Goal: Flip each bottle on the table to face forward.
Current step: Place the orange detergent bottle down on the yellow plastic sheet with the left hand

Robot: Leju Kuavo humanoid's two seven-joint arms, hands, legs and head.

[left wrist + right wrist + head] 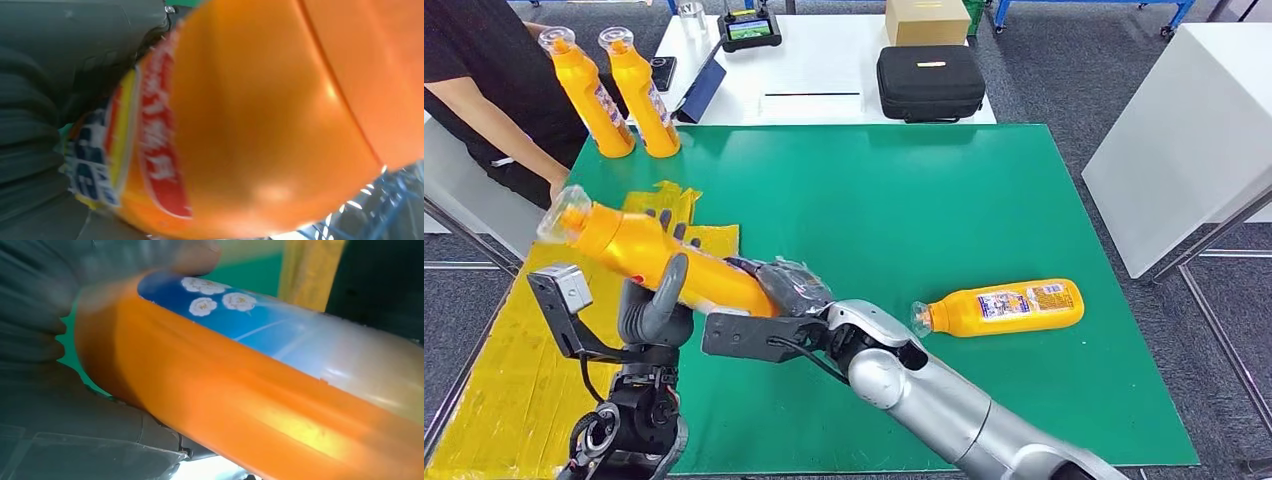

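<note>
The left hand [659,300] and right hand [789,290] both grasp one tilted orange bottle [649,250], clear-capped with a blue-and-red label.

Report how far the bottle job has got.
Done, it seems: two bottles stand upright at the mat's far left corner. In hand: the left hand and right hand both hold one tilted bottle above the table. Left: one bottle lies on its side on the green mat.
</note>
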